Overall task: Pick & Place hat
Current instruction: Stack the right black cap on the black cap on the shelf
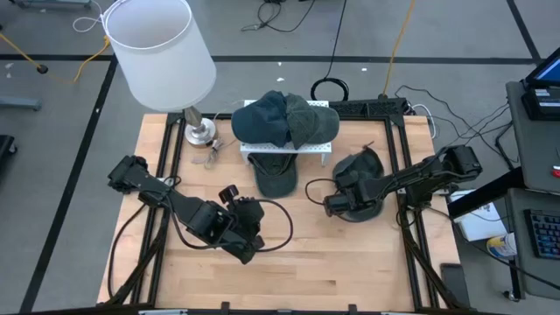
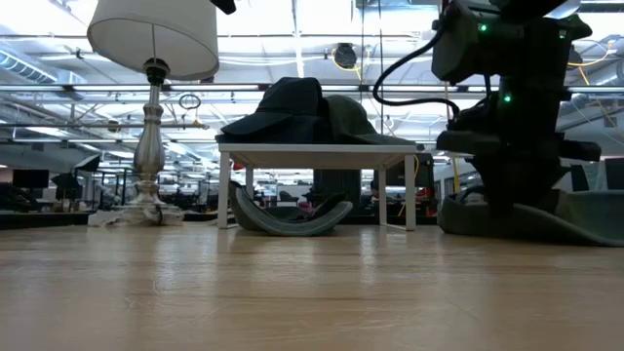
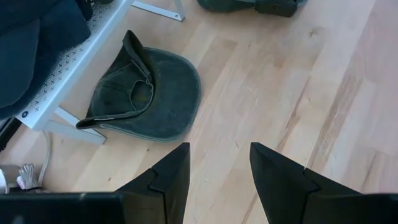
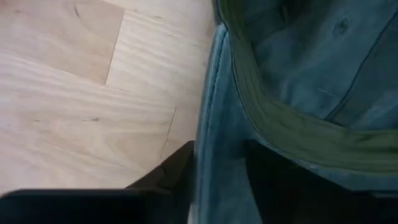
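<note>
Right gripper is down on the dark green cloth cap that lies on the wooden table just right of the white perforated metal rack, its fingers set astride the cap's rim with the cloth between them; whether they already squeeze it, I cannot tell. To do this well, it should press firmly before lifting, I think, because soft cloth slips easily. Left gripper waits with fingers apart in front of the rack, facing a second upturned dark green cap half under it, and further caps lie piled on top.
</note>
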Tool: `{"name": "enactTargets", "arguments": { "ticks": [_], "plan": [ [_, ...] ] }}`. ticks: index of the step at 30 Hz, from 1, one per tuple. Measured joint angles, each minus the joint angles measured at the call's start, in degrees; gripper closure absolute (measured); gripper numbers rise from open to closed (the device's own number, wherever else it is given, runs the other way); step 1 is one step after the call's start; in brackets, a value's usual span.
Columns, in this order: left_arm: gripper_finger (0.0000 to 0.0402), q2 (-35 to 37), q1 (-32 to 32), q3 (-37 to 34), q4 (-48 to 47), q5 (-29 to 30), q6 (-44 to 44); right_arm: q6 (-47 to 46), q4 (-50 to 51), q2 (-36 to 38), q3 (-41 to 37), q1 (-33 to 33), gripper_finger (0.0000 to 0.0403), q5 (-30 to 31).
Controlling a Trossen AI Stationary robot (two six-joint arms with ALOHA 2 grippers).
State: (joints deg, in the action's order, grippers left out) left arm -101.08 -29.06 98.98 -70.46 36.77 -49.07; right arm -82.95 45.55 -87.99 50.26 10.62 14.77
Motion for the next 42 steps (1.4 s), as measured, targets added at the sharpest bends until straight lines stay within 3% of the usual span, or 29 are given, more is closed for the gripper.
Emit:
{"name": "enactTargets", "arguments": {
  "ticks": [5,7,12,20,29,42],
  "plan": [
    [0.0229,0.00,0.00,0.00,-0.08,-0.91,1.54,3.27,-0.08,0.19,0.08,0.87,0.0374,-2.02],
    [0.0229,0.00,0.23,0.00,-0.08,-1.04,1.46,4.30,0.80,0.59,0.45,1.53,0.0388,-3.02],
    [0.0229,0.00,1.91,0.00,-0.10,-5.10,1.33,4.48,5.43,2.64,5.05,4.36,0.0391,-6.99],
    [0.0229,0.00,4.56,0.00,0.09,-13.60,3.79,18.48,4.85,10.54,11.55,8.00,0.0397,-14.18],
    [0.0229,0.00,3.90,0.00,2.14,-14.94,3.66,29.62,1.99,23.33,11.85,9.01,0.0398,-21.77],
    [0.0229,0.00,1.38,0.00,24.09,-14.76,7.37,38.59,-6.46,34.67,11.85,9.00,0.0397,-35.85]
  ]
}}
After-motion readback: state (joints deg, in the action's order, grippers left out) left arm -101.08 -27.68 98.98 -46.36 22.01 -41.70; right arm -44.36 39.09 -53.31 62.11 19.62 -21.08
